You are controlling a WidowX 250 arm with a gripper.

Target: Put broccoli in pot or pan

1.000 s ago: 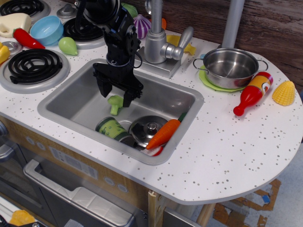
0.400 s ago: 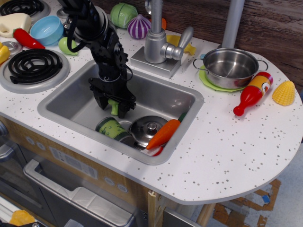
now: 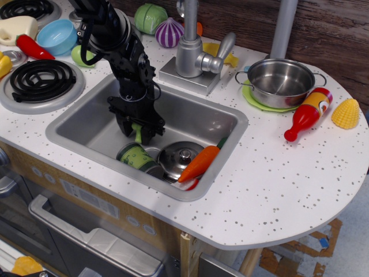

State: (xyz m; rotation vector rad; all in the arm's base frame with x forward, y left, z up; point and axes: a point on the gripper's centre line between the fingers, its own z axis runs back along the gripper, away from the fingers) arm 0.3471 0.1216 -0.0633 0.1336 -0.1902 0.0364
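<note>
My black gripper (image 3: 138, 133) is down in the sink (image 3: 95, 124), its two fingers closed around the light-green toy broccoli (image 3: 138, 131). Only a thin strip of the broccoli's stalk shows between the fingers; its head is mostly hidden. The shiny steel pot (image 3: 281, 81) with two loop handles stands empty on a green mat at the right of the counter, well away from the gripper.
In the sink's front lie a green can (image 3: 136, 157), a domed steel lid (image 3: 177, 158) and an orange carrot (image 3: 199, 163). The faucet (image 3: 192, 46) stands behind the sink. A ketchup bottle (image 3: 307, 113) and corn (image 3: 346, 113) lie right of the pot. Burners and toys are at left.
The gripper came down from above the broccoli into the sink and its fingers closed in on the broccoli, which is now mostly covered. Nothing else moved.
</note>
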